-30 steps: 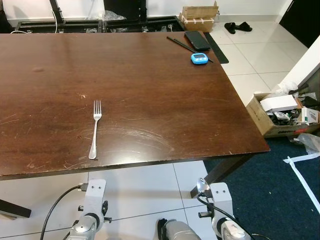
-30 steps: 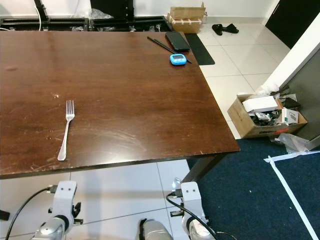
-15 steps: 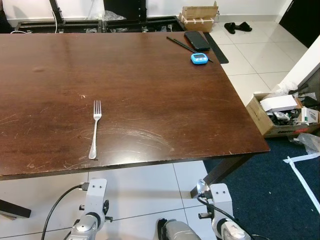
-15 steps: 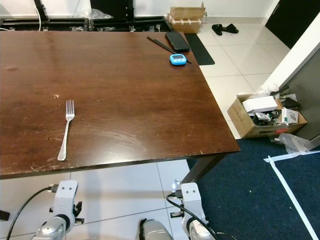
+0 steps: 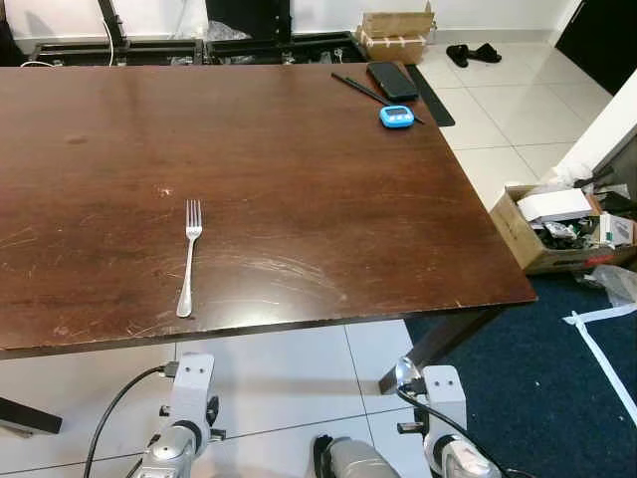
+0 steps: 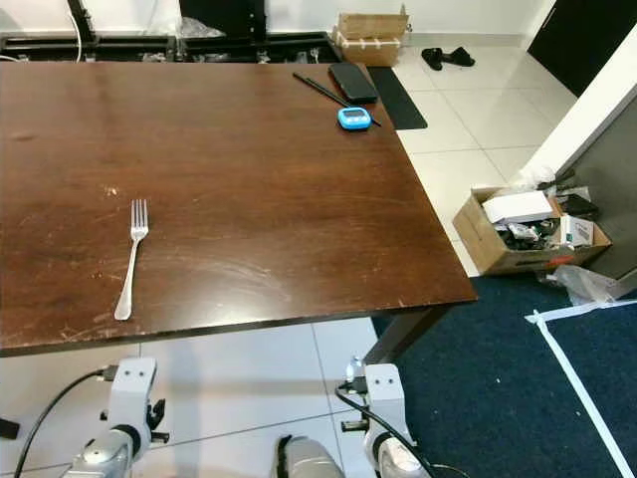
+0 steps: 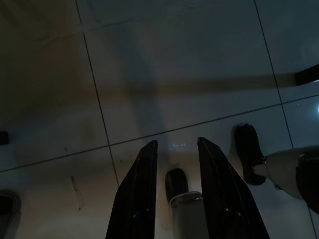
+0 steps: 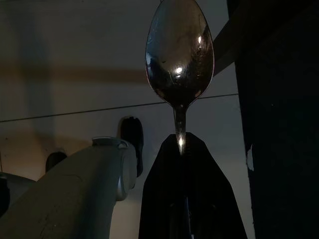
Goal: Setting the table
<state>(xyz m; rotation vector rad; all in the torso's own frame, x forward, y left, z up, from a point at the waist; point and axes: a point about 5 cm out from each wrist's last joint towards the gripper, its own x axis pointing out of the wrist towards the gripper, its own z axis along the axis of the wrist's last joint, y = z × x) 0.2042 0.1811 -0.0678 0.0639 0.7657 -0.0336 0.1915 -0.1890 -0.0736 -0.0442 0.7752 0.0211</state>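
While both arms hang below the table (image 5: 299,110) edge at the bottom of the head view, a spoon (image 8: 179,55) is pinched by its handle in the right gripper (image 8: 182,149), its bowl jutting beyond the fingertips. The left gripper (image 7: 177,149) is held spread over floor tiles. A fork (image 5: 188,257) is seen lower left on the table.

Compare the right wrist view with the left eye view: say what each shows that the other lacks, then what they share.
Right wrist view: the right gripper shut on a spoon, its bowl sticking out past the fingertips.

Left eye view: the table with a fork near its front edge, a blue timer, a phone, and a box on the floor.

Both: the pale tiled floor and the dark carpet.
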